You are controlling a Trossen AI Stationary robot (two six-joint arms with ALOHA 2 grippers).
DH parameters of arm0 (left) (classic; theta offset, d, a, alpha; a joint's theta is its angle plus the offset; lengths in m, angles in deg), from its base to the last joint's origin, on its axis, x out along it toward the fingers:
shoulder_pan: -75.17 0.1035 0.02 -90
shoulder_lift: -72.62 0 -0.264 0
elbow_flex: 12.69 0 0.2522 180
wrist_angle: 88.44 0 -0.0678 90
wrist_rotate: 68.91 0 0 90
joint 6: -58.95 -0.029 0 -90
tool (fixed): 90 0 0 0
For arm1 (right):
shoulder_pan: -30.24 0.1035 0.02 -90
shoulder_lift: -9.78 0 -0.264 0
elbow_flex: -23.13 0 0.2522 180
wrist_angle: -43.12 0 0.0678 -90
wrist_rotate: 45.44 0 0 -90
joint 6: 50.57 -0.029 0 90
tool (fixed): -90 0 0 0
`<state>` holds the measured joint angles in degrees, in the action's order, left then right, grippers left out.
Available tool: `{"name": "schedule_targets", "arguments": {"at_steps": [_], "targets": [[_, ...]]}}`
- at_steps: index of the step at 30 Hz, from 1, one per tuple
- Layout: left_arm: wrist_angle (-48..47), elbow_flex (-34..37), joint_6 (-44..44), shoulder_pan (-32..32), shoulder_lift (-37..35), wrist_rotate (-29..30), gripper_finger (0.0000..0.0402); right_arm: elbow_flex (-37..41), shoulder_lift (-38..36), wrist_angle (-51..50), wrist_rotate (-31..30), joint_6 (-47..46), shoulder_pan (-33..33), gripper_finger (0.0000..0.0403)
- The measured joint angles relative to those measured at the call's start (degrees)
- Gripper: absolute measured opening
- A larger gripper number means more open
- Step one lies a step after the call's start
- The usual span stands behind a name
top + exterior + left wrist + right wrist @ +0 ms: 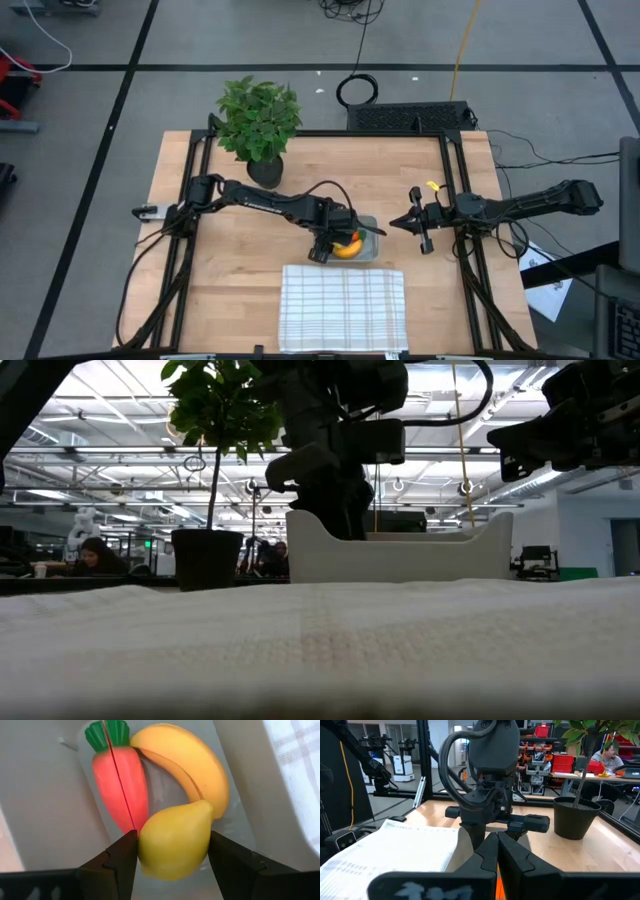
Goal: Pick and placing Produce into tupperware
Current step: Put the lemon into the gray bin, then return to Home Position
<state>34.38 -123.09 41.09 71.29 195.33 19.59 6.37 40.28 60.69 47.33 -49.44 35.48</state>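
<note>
The translucent tupperware (pixel 371 229) stands mid-table, just beyond the cloth. In the left wrist view an orange carrot (pixel 120 785) with a green top and a curved yellow banana (pixel 187 762) lie inside the tupperware (pixel 45 795). My left gripper (pixel 172 850) reaches down into it and is part open around the yellow lemon (pixel 172 840). My right gripper (pixel 393 223) hangs shut, level, to the right of the tupperware, holding nothing. My left gripper has the lemon between its two fingers, one finger (pixel 120 860) on each side (pixel 145 847) of its rounded body. The fingers come steeply from above into the tupperware. The lemon's pointed end touches the banana; whether it rests on the container's floor I cannot tell.
A white grid-striped cloth (pixel 342 305) lies at the near edge, right before the tupperware. A potted plant (pixel 258 120) stands at the far left. Bare wood shows on the table's left and right. A person sits at a desk in the room beyond (pixel 95 555).
</note>
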Motion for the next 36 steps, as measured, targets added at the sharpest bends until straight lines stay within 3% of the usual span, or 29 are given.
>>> {"name": "schedule_targets", "arguments": {"at_steps": [13, 30, 36], "targets": [[-0.24, -0.02, 0.05, 0.0, 0.0, -0.55, 0.0246, 0.02, 0.0, 0.09, 0.0, -0.25, -0.01, 0.0], [-0.29, -0.05, -2.47, -0.31, -1.7, 0.33, 0.023, 0.01, 0.0, 0.12, 0.0, -0.4, 0.0, 0.0], [0.07, -0.11, -1.43, -0.33, -6.41, 0.44, 0.019, 0.0, -0.02, 0.18, 0.0, -0.46, -0.01, 0.0]]}}
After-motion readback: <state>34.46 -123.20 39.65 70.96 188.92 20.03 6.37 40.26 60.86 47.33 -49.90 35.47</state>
